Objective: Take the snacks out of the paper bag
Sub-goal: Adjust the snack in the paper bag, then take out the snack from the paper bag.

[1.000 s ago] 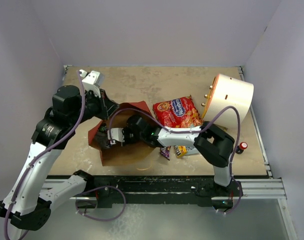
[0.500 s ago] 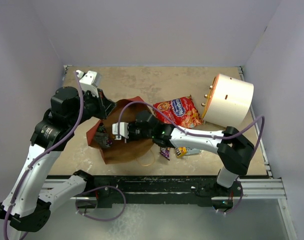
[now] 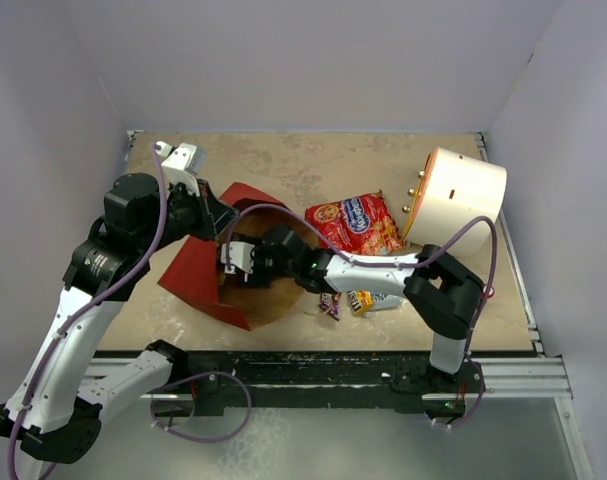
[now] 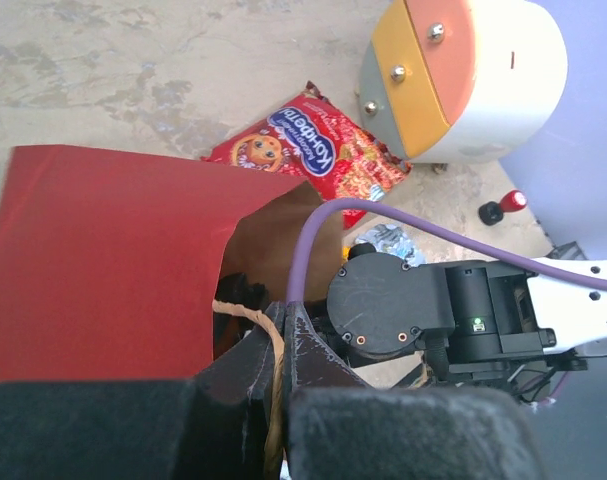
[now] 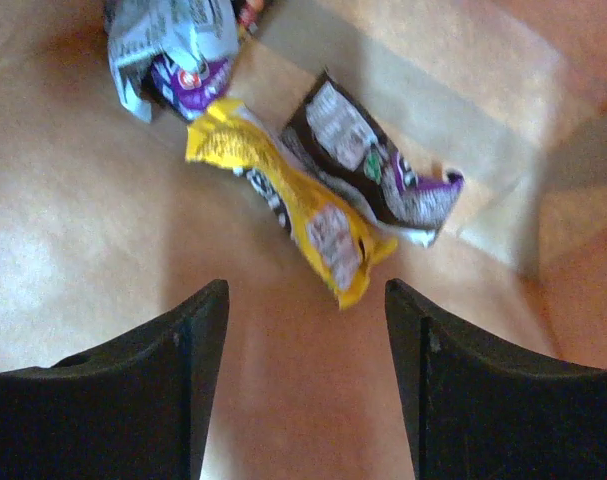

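The paper bag (image 3: 195, 278) lies tipped on its side, red outside, with its brown mouth (image 3: 266, 296) facing right. My left gripper (image 4: 283, 322) is shut on the bag's twisted paper handle (image 4: 273, 345) and holds that edge up. My right gripper (image 5: 305, 300) is inside the bag, open and empty. Just beyond its fingertips lie three snacks: a yellow wrapper (image 5: 295, 212), a brown-purple wrapper (image 5: 375, 165) and a silver-blue one (image 5: 168, 45). The large red packet (image 3: 355, 223) and small wrappers (image 3: 361, 301) lie on the table outside the bag.
A white cylinder (image 3: 465, 196) with an orange face stands at the back right, close to the red packet. A small red-capped knob (image 4: 505, 205) sits by the right wall. My right arm (image 3: 383, 275) stretches across the table's middle into the bag.
My right gripper has opened inside the bag. The bag has been tilted up, so its red side now faces up on the left. My left gripper keeps its hold.
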`<action>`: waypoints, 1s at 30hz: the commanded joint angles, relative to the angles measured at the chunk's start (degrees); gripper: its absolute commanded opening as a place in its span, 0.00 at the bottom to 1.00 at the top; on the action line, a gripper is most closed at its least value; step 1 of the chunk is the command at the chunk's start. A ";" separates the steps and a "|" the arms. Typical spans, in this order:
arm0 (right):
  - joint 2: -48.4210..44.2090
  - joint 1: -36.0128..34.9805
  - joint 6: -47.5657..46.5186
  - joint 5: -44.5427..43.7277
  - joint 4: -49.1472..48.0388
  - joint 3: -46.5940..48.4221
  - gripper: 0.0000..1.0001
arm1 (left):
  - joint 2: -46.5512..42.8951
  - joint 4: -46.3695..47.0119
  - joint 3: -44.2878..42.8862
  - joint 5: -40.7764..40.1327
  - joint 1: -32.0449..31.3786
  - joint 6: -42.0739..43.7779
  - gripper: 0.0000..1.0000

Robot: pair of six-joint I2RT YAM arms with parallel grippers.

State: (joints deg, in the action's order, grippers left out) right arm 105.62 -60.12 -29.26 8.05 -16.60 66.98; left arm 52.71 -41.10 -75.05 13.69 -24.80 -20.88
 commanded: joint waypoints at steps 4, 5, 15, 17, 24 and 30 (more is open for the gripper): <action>-6.28 0.97 -2.81 2.54 0.76 -4.71 0.65 | -1.65 5.43 2.36 3.44 -0.08 -3.62 0.00; -5.86 0.97 -2.80 2.60 0.43 -4.72 0.64 | -1.72 5.42 2.58 3.40 -0.08 -3.59 0.00; 0.94 0.94 -3.64 4.83 0.14 1.35 0.62 | 0.13 3.45 1.86 4.34 -0.12 -2.67 0.00; -0.06 0.66 -2.67 6.48 -1.48 -0.18 0.62 | -0.18 3.21 2.01 4.09 -0.10 -2.81 0.00; 0.48 0.07 -1.57 10.57 -3.42 -2.09 0.61 | -0.70 3.18 2.77 3.80 -0.08 -3.20 0.00; 3.55 0.07 -2.04 8.52 -2.99 1.08 0.58 | 0.15 3.62 2.27 4.36 -0.09 -3.01 0.00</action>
State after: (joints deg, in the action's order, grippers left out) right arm 107.53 -59.75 -31.42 16.05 -18.22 64.66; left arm 52.97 -40.14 -72.10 16.82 -24.80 -23.44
